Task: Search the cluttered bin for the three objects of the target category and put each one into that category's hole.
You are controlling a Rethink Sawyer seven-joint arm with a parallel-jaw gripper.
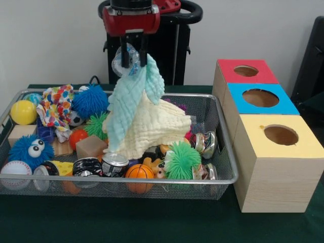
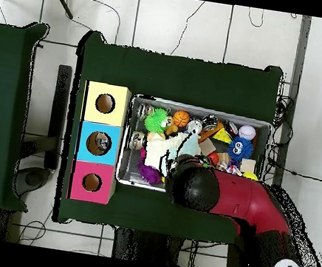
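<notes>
One cloth, mint cloth (image 1: 132, 98), hangs from the gripper (image 1: 134, 59) at upper centre, jaws clamped on mint cloth, lifting it only partly clear of the bin (image 1: 223, 152).

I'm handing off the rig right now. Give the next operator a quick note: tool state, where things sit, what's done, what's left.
Tool: holding the mint cloth, lifted, its lower end still draped over the clutter in the wire bin.
Boxes to the side: red-top box, blue-top box, yellow-top box, one hole each.
A polka-dot cloth still lies in the bin.
Done: there appears to be an object in the blue-top box.
Left: carry the held cloth to its hole, then find the rest.
</notes>
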